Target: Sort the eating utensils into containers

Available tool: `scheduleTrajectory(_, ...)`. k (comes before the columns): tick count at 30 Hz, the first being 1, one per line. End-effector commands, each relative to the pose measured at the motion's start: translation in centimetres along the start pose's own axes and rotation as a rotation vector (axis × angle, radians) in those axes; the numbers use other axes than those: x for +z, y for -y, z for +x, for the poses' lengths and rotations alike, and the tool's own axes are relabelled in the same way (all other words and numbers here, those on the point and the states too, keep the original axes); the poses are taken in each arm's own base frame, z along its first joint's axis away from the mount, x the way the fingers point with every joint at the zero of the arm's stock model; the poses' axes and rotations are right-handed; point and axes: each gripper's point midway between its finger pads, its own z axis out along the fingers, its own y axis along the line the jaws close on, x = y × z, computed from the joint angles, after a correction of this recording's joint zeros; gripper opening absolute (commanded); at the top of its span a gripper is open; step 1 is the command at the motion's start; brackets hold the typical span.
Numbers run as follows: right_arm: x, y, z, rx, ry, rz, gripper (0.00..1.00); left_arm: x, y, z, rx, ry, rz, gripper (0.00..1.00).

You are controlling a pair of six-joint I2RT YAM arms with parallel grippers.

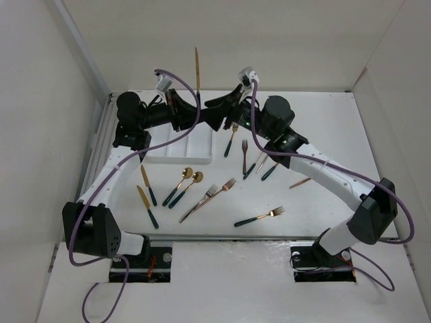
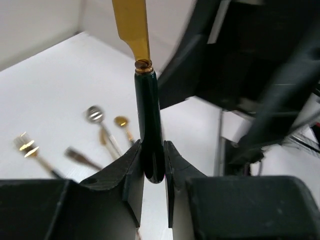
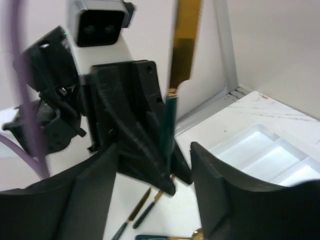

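A slim knife with a gold blade and dark green handle [image 2: 149, 110] stands upright in the air, blade up, lifted off the white worktop [image 1: 323, 134]. The left fingers [image 2: 127, 175] are clamped on the low end of its handle, one finger on each side. The right fingers [image 3: 95, 195] are apart. They are close to the knife, and from the right wrist the handle shows in the wide gap between them, touching neither finger. From above, the knife rises between the two wrists, just past the far edge of the shallow white plastic tray with three long compartments [image 1: 155, 158]. The other gold-and-green forks, spoons and knives [image 1: 259, 217] lie scattered on the worktop, nearer to the arm bases than the tray.
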Motion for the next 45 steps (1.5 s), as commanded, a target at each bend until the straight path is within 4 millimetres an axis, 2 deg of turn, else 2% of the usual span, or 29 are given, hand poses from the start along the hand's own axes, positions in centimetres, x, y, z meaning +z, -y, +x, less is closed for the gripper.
scheduleTrajectory(1,0.2,0.3,-1.1,-0.011,0.047,0.001,0.69,-2.2,-4.6,1.5,-0.029,-0.028,-0.240,0.00)
scheduleTrajectory(2,0.3,1.2,-1.0,0.002,0.048,0.026,0.74,-2.7,-5.7,2.3,-0.013,-0.057,-0.296,0.00)
scheduleTrajectory(3,0.2,1.8,-1.2,0.001,0.055,0.043,0.81,-3.8,-8.0,2.6,0.012,-0.068,-0.426,0.00)
scheduleTrajectory(4,0.1,2.0,-0.7,0.015,0.046,0.047,0.85,-4.8,-9.0,4.3,-0.007,-0.125,-0.494,0.00)
scheduleTrajectory(5,0.0,2.7,-1.0,0.023,0.055,0.070,0.87,-5.7,-10.2,4.8,0.065,-0.165,-0.549,0.00)
scheduleTrajectory(6,-0.1,3.1,-0.6,0.026,0.051,0.086,0.88,-7.7,-12.2,5.2,0.081,-0.184,-0.673,0.00)
scheduleTrajectory(7,-0.5,4.4,-0.4,0.035,0.047,0.114,0.88,-9.1,-13.4,6.9,0.058,-0.229,-0.741,0.00)
scheduleTrajectory(9,-1.1,5.3,-0.2,0.046,0.046,0.142,0.88,-11.6,-15.7,8.4,0.065,-0.288,-0.853,0.00)
scheduleTrajectory(10,-1.5,6.5,0.0,0.055,0.047,0.173,0.88,-12.9,-16.5,9.2,0.051,-0.314,-0.894,0.00)
scheduleTrajectory(11,-2.0,7.0,0.3,0.056,0.041,0.186,0.88,-13.7,-17.1,10.2,0.031,-0.345,-0.922,0.00)
scheduleTrajectory(12,-2.3,7.1,-0.3,0.051,0.052,0.191,0.88,-14.4,-17.6,10.7,0.028,-0.367,-0.940,0.00)
scheduleTrajectory(14,-3.0,8.8,0.4,0.054,0.041,0.228,0.88,-16.3,-19.2,11.9,0.015,-0.412,-0.997,0.00)
scheduleTrajectory(21,-4.7,11.9,-0.2,0.046,0.036,0.273,0.88,-22.1,-23.0,16.4,-0.036,-0.552,-1.139,0.00)
scheduleTrajectory(22,-4.7,11.9,0.0,0.050,0.029,0.276,0.88,-22.4,-23.4,16.4,-0.025,-0.567,-1.151,0.00)
scheduleTrajectory(23,-5.0,12.4,-0.2,0.048,0.030,0.281,0.87,-22.8,-23.8,17.3,-0.032,-0.596,-1.152,0.00)
scheduleTrajectory(24,-5.1,12.9,-0.2,0.050,0.025,0.293,0.87,-22.8,-24.1,16.9,-0.030,-0.598,-1.161,0.00)
scheduleTrajectory(26,-5.0,12.8,-0.2,0.051,0.022,0.285,0.87,-23.0,-24.4,18.0,-0.056,-0.631,-1.153,0.00)
scheduleTrajectory(27,-5.3,13.3,-0.1,0.053,0.018,0.298,0.87,-22.9,-24.6,17.3,-0.043,-0.621,-1.155,0.00)
scheduleTrajectory(31,-5.5,14.0,0.3,0.069,0.008,0.314,0.87,-22.8,-24.7,18.3,-0.062,-0.642,-1.136,0.00)
scheduleTrajectory(32,-5.5,14.0,0.3,0.069,0.008,0.314,0.87,-22.6,-24.6,19.3,-0.077,-0.661,-1.124,0.00)
scheduleTrajectory(33,-5.5,14.0,0.5,0.073,-0.001,0.318,0.87,-22.6,-24.6,19.3,-0.078,-0.661,-1.124,0.00)
scheduleTrajectory(34,-5.5,14.0,0.5,0.073,-0.001,0.318,0.87,-22.6,-24.9,20.4,-0.126,-0.664,-1.130,0.00)
scheduleTrajectory(35,-5.6,14.2,0.5,0.073,0.003,0.327,0.87,-22.5,-25.4,19.9,-0.117,-0.656,-1.131,0.00)
scheduleTrajectory(37,-5.8,14.4,1.1,0.082,-0.013,0.335,0.87,-22.3,-25.8,20.7,-0.158,-0.670,-1.119,0.00)
scheduleTrajectory(39,-5.8,14.1,0.7,0.078,-0.005,0.331,0.87,-22.0,-26.1,20.2,-0.150,-0.658,-1.110,0.00)
scheduleTrajectory(42,-6.1,14.2,0.9,0.081,-0.008,0.344,0.87,-21.7,-26.4,20.1,-0.146,-0.637,-1.106,0.11)
scheduleTrajectory(45,-6.3,14.1,0.5,0.079,-0.003,0.352,0.88,-21.5,-26.0,20.1,-0.164,-0.623,-1.104,0.29)
